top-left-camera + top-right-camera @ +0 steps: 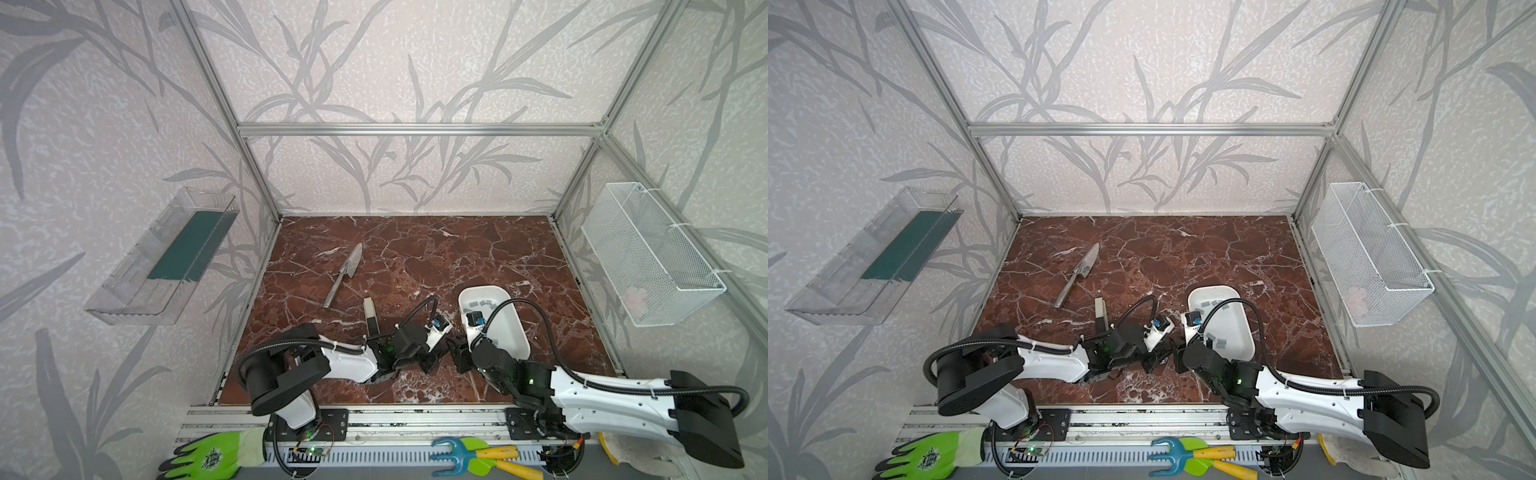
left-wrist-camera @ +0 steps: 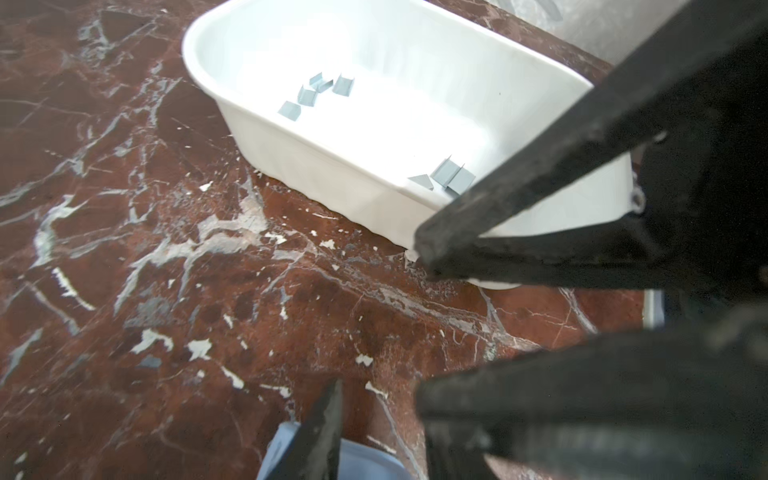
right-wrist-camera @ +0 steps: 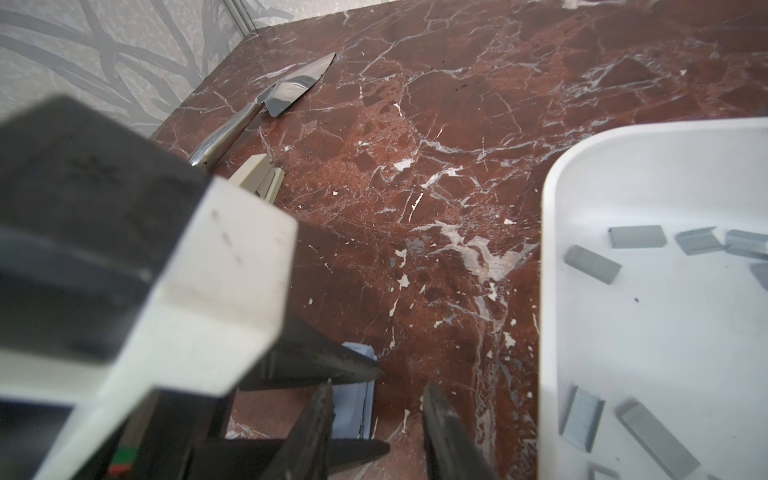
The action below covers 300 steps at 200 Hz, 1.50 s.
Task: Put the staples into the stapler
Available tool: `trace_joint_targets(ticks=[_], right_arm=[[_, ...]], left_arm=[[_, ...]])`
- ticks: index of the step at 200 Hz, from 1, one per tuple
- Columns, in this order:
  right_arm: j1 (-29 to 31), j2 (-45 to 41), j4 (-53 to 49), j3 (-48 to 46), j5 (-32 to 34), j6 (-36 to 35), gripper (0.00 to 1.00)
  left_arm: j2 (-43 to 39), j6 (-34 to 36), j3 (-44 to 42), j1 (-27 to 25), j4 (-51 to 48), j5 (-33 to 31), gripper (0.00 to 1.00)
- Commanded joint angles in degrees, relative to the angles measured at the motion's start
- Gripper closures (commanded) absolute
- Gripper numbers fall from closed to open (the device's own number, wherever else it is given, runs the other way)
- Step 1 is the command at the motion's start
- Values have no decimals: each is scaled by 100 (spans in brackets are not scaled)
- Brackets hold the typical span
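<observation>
A light blue stapler [image 3: 353, 411] lies on the marble table, low between the two arms; only part of it [image 2: 365, 463] shows. My left gripper [image 2: 382, 415] hangs over it, open, one finger [image 2: 324, 432] crossing its top. My right gripper [image 3: 379, 399] faces it from the other side, open, with table showing between its fingers. In both top views the two grippers [image 1: 432, 361] [image 1: 457, 353] meet tip to tip beside the white tray [image 1: 513, 332]. Several grey staples [image 3: 594, 264] [image 2: 316, 89] lie loose in that tray.
A beige and black stapler [image 1: 369, 311] lies just behind the left arm. A metal trowel [image 1: 345, 274] lies further back on the left. A wire basket [image 1: 652, 253] hangs on the right wall, a clear bin [image 1: 166, 257] on the left wall.
</observation>
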Motion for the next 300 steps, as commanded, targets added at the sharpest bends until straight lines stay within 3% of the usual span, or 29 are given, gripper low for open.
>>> trace_joint_targets(ticks=[1,19,45,77,98,130,165,214,251,300], right_arm=[[25,-316,-426,69,135,-59,60],[30,-458,-429,-5,66,-102,54],[38,-339,-156,-27,-556,-524,47],[347,511,79,224,-697,-478,36],[690,1225,59,529,-377,-371,34],[818,2086,82,838,-294,-177,35],[813,2648,-302,1114,112,329,37],[819,3159,-413,1277,503,662,39],[794,3489,-490,1464,903,949,56],[422,3933,-190,1789,590,745,64]], left_arm=[[-607,187,35,55,-641,-299,55],[-1163,123,-47,82,-1001,-675,51],[-2304,-406,-345,109,-1561,-1812,41],[-3912,-1302,-778,251,-2796,-3507,7],[-4782,-2051,-1069,605,-3680,-4056,0],[-5450,-2720,-1340,1349,-4545,-3739,0],[-5594,-2877,-1355,1582,-4823,-3629,0],[-4825,-3238,-1312,1828,-4585,-3323,0],[-3965,-3089,-1112,1921,-4096,-2850,5],[-3303,-2779,-756,1948,-3902,-2634,10]])
